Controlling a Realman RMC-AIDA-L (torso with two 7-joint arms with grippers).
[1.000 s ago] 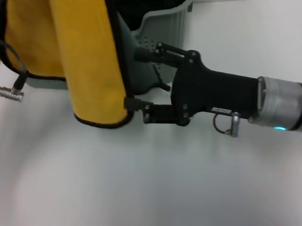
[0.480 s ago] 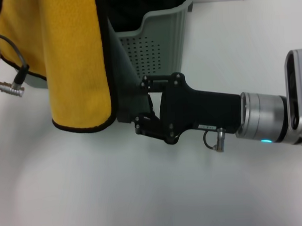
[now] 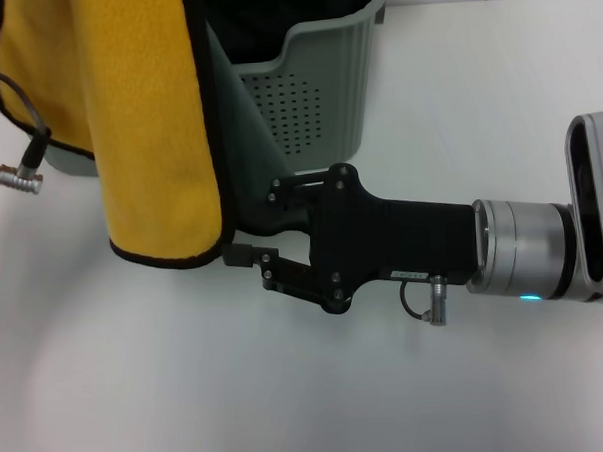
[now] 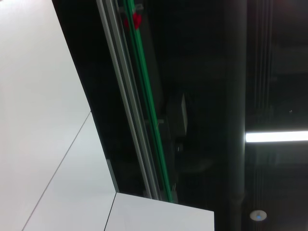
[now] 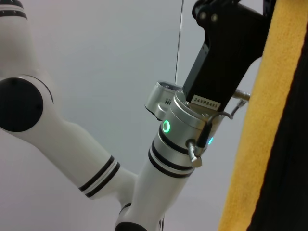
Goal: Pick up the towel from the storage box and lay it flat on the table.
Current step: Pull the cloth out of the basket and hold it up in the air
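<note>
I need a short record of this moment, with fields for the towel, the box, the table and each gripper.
towel: hanging, lifted out of the box, lower edge above the table
storage box: behind the towel, dark fabric inside
table: white
right gripper: open, at the towel's lower corner, not closed on it
left gripper: raised beside the towel's upper part, fingers hidden

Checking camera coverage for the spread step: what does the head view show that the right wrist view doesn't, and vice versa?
Head view only: the storage box on the white table, the towel's lower hem hanging clear of the tabletop, and the right pincer, open, just beside the hem's lower corner. Right wrist view only: the left arm's white links and the left pincer up at the towel's edge; its grip is hidden. Both: the yellow towel with black edging, hanging vertically.
</note>
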